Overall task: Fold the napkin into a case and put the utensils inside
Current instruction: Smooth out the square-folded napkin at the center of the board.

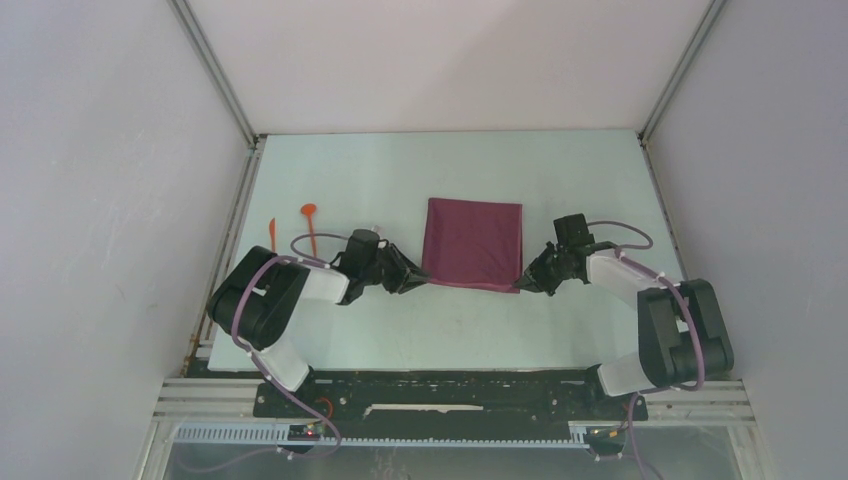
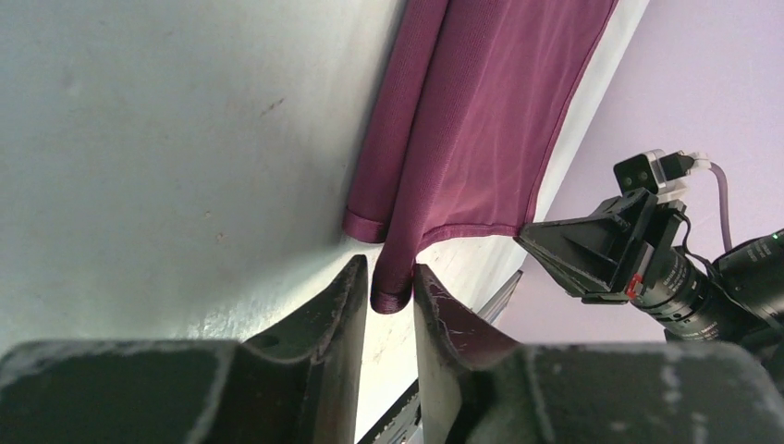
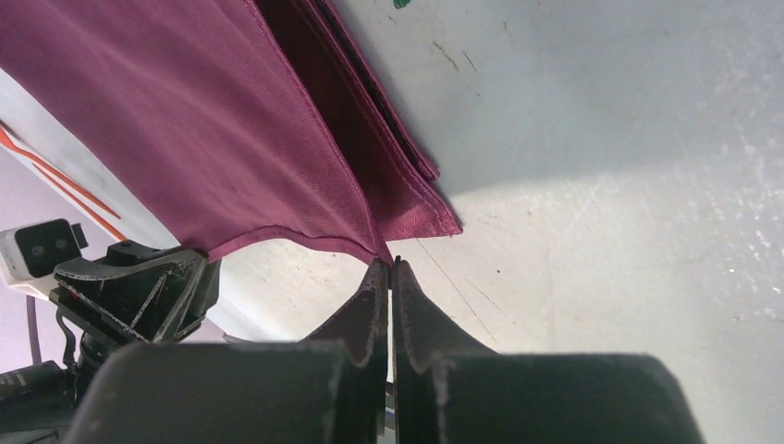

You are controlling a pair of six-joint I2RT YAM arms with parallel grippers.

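Note:
The maroon napkin lies folded mid-table, with its near edge lifted and sagging between my two grippers. My left gripper is at the near left corner. In the left wrist view the bunched corner sits between the narrowly parted fingers of that gripper. My right gripper is at the near right corner. In the right wrist view its jaws are pressed together on the tip of the top layer. Two orange utensils lie on the table, left of the napkin and apart from it.
The pale table is enclosed by white walls at the left, right and back. A metal rail carrying both arm bases runs along the near edge. Each wrist view shows the other gripper across the cloth.

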